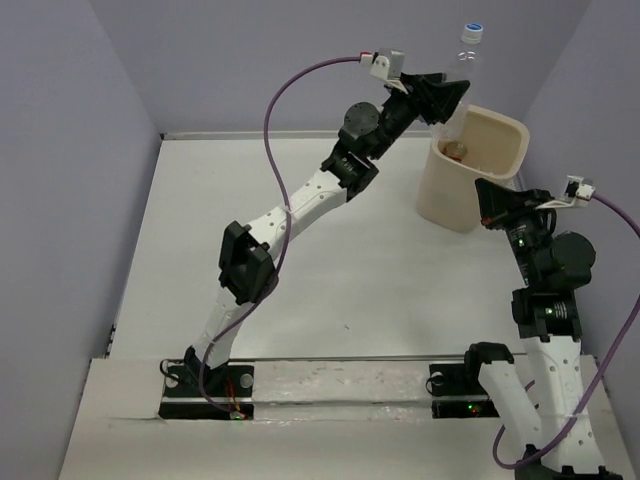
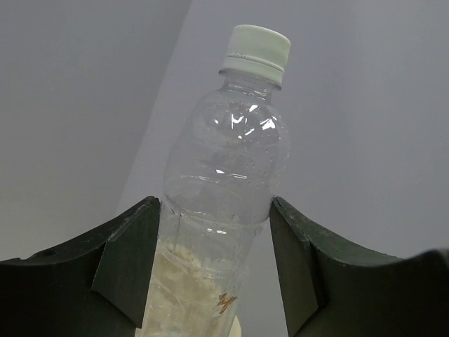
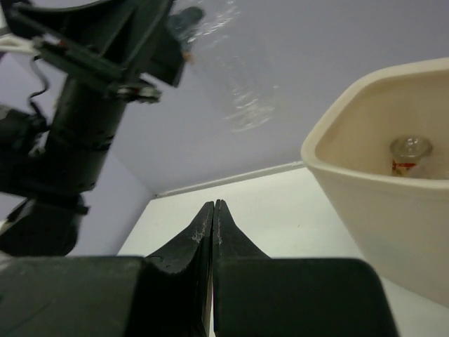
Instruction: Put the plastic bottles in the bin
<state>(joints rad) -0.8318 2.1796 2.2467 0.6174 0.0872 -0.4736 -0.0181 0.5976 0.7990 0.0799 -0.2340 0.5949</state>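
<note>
My left gripper [image 1: 441, 98] is raised high above the bin's [image 1: 497, 150] far left rim and is shut on a clear crinkly plastic bottle [image 1: 466, 52] with a blue cap, held upright. In the left wrist view the bottle [image 2: 226, 168] stands between both fingers of the gripper [image 2: 214, 207], and its cap looks pale. Another bottle [image 1: 457, 150] lies inside the cream bin and also shows in the right wrist view [image 3: 410, 153]. My right gripper [image 1: 497, 204] is shut and empty, beside the bin's near right side; its tips [image 3: 213, 205] are pressed together.
The bin's rim [image 3: 330, 151] is close on the right in the right wrist view, with the left arm [image 3: 84, 119] and the held bottle [image 3: 238, 84] above. White table surface [image 1: 330, 290] lies in front of the bin, and grey walls enclose the table.
</note>
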